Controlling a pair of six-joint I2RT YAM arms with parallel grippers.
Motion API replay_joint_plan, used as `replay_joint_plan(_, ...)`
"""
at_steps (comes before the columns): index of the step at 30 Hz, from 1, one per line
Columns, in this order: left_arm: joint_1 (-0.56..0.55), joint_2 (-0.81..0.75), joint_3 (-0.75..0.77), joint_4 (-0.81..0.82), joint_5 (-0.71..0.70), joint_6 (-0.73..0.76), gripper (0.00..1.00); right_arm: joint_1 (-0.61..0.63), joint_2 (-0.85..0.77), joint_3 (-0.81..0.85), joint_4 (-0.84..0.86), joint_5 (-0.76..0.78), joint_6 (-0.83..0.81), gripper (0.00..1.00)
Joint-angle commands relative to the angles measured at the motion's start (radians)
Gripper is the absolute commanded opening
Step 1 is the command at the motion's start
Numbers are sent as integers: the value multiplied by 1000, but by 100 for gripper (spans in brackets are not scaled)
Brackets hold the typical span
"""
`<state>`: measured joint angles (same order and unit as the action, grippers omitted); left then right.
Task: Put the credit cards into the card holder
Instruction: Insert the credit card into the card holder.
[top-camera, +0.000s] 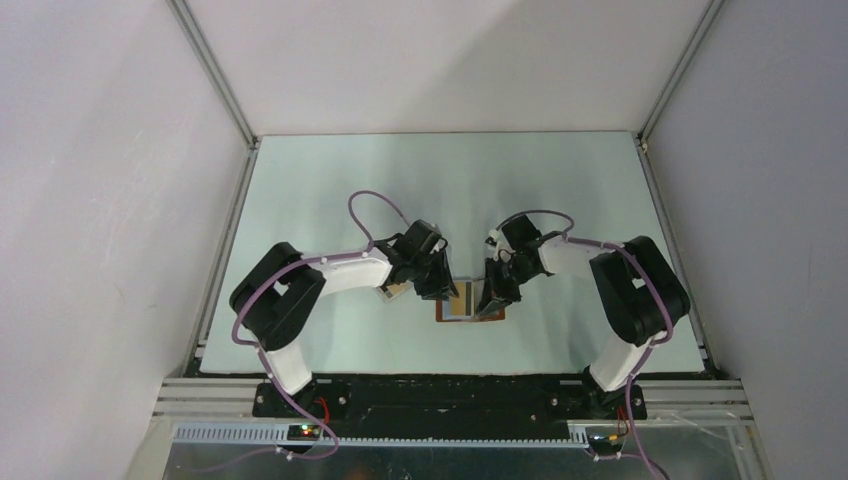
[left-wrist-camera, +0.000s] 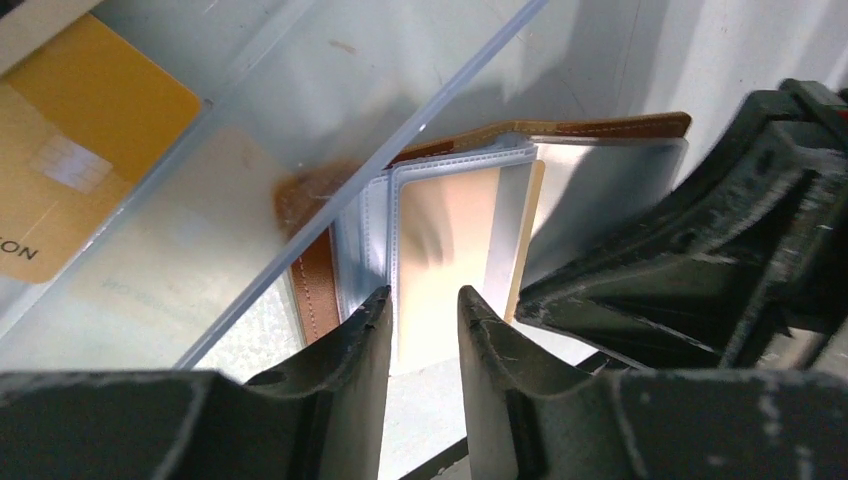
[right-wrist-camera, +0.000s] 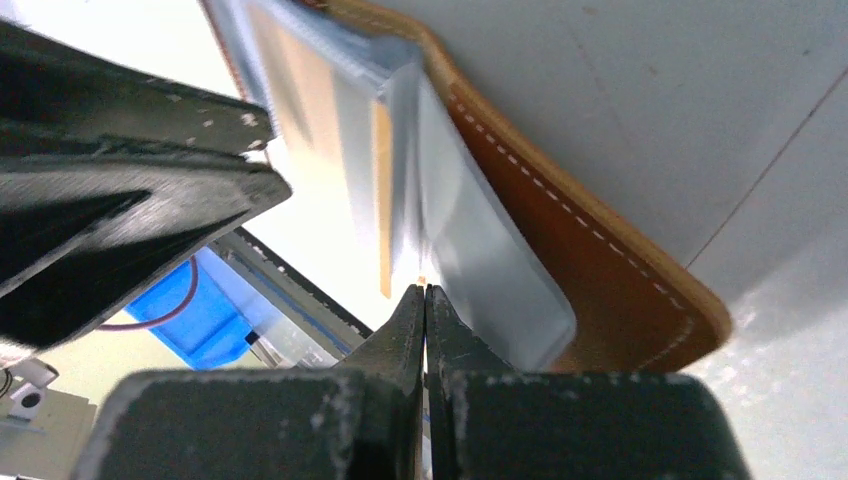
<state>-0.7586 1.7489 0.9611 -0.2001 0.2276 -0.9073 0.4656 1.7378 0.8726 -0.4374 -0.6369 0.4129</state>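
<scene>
The brown leather card holder (top-camera: 470, 310) lies open on the table between both arms, its clear sleeves standing up. One orange-gold credit card (left-wrist-camera: 450, 230) sits in a sleeve and faces the left wrist camera. My left gripper (left-wrist-camera: 425, 300) stands open just in front of that card's near edge, with a gap between its fingers. Shut, my right gripper (right-wrist-camera: 426, 290) pinches the edge of a clear sleeve (right-wrist-camera: 480, 270) beside the card's thin orange edge (right-wrist-camera: 383, 200). The brown cover (right-wrist-camera: 600, 270) curves off to the right. In the top view, the left gripper (top-camera: 437, 288) and the right gripper (top-camera: 492, 298) nearly meet.
A clear plastic box (left-wrist-camera: 300, 120) lies just left of the holder, with another orange-gold card (left-wrist-camera: 90, 110) in it. The right gripper's fingers (left-wrist-camera: 640, 260) crowd the right side of the left wrist view. A blue bin (right-wrist-camera: 200, 300) shows beyond the table's near edge.
</scene>
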Motion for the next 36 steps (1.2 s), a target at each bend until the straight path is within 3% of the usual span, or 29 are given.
replay_joint_plan(1,5,12,-9,-15,-37,9,36,-18,-103,-2,9,-47,-11,0)
replay_joint_plan(9,5,-1,-19,-22,-60,13,36,-26,-168,-1,48,-87,11,0)
replay_joint_plan(19,4,-21,-16,-32,-59,16,39,8,1,43,41,14,26,0)
replay_joint_plan(25,7,-40,-21,-36,-55,21,46,25,42,44,61,54,34,0)
replay_joint_plan(36,7,-19,-18,-72,-74,36,47,27,66,44,66,52,31,0)
